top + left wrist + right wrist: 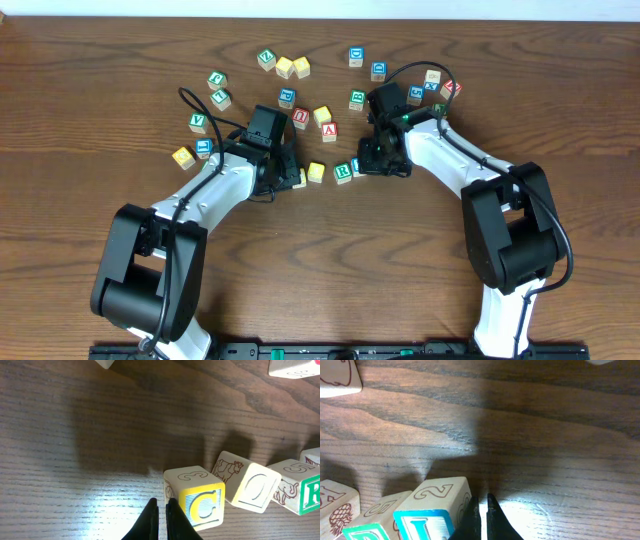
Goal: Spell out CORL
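Note:
Four wooden letter blocks stand in a row at mid-table. The left wrist view shows the yellow C block [202, 505], the O block [252, 491] and the green R block [306, 494]. The right wrist view shows the blue L block [432, 510] with the R block [370, 522] to its left. Overhead, the O block [316, 172] and the R block [342, 172] show between the arms. My left gripper [161, 505] is shut and empty, against the C block's left side. My right gripper [482, 500] is shut and empty, against the L block's right side.
Spare letter blocks lie scattered behind the row: two yellow ones [293, 67], a blue one [356, 56], a red A block [328, 131], a green one [197, 122] and a yellow one [183, 157] at the left. More sit at the back right [432, 84].

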{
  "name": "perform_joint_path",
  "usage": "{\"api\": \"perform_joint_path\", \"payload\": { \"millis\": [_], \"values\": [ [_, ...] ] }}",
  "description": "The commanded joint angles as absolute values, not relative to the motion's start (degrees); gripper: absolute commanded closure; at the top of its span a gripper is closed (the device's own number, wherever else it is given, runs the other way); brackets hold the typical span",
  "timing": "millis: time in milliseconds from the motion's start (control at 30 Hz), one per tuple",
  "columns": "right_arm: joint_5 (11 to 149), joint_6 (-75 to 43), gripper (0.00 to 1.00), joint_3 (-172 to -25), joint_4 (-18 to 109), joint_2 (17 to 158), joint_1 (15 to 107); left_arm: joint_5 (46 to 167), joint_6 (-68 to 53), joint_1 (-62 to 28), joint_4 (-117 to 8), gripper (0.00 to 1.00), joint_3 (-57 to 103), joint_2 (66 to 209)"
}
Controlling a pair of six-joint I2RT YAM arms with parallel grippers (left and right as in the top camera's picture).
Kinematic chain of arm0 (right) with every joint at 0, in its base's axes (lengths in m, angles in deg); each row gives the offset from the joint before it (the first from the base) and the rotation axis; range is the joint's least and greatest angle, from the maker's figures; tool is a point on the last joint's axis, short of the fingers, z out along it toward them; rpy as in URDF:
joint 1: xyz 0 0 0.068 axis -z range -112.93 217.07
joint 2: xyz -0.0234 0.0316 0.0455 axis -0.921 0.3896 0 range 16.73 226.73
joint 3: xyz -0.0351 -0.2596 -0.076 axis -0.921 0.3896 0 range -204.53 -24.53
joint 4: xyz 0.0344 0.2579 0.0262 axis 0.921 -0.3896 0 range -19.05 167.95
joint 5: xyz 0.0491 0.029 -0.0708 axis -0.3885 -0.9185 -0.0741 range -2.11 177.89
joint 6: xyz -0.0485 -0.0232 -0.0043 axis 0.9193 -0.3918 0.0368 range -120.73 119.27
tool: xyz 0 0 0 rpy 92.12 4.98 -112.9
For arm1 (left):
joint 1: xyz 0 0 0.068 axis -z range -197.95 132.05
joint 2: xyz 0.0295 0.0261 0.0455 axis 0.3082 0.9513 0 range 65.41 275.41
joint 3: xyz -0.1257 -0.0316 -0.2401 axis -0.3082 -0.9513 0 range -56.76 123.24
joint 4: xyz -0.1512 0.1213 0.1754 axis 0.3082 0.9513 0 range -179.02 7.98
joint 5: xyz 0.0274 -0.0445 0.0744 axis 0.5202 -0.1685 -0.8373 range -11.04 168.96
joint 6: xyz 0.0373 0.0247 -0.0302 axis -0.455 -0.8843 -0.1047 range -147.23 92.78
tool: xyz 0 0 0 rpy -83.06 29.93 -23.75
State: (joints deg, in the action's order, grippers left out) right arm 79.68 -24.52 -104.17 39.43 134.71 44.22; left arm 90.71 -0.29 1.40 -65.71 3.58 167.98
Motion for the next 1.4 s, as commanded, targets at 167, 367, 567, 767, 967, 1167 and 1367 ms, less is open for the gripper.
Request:
{"api": "perform_joint_path", "payload": {
  "millis": [167,367,567,767,967,1167,1367],
  "values": [
    [78.04,-23.82,0.99,-103.75,38.53,134.99,43.3,91.45,-2.14,2.54,-67.53,0.92,3.05,168.2],
    [78.04,-23.8,0.99,-103.75,38.45,134.99,43.0,91.47,-2.14,2.56,-67.96,0.92,3.05,168.2],
    [77.71,-22.64,0.99,-103.75,38.38,134.99,43.02,91.45,-2.12,2.56,-69.69,0.92,3.05,168.2],
    [77.1,-18.21,0.99,-103.75,38.1,134.99,43.02,91.45,-2.12,2.65,-70.37,0.92,3.05,168.2],
    [75.48,-11.21,0.98,-103.99,37.88,134.97,43.02,91.45,-2.12,2.65,-70.35,0.92,3.05,168.2],
    [75.31,-7.39,0.96,-103.99,37.42,134.97,43.65,91.45,-2.1,2.65,-70.35,0.92,3.05,168.2],
    [74.0,0.85,0.94,-104.04,37.49,134.97,43.67,91.43,-2.1,2.65,-70.35,0.92,3.05,168.2]
  ]
}}
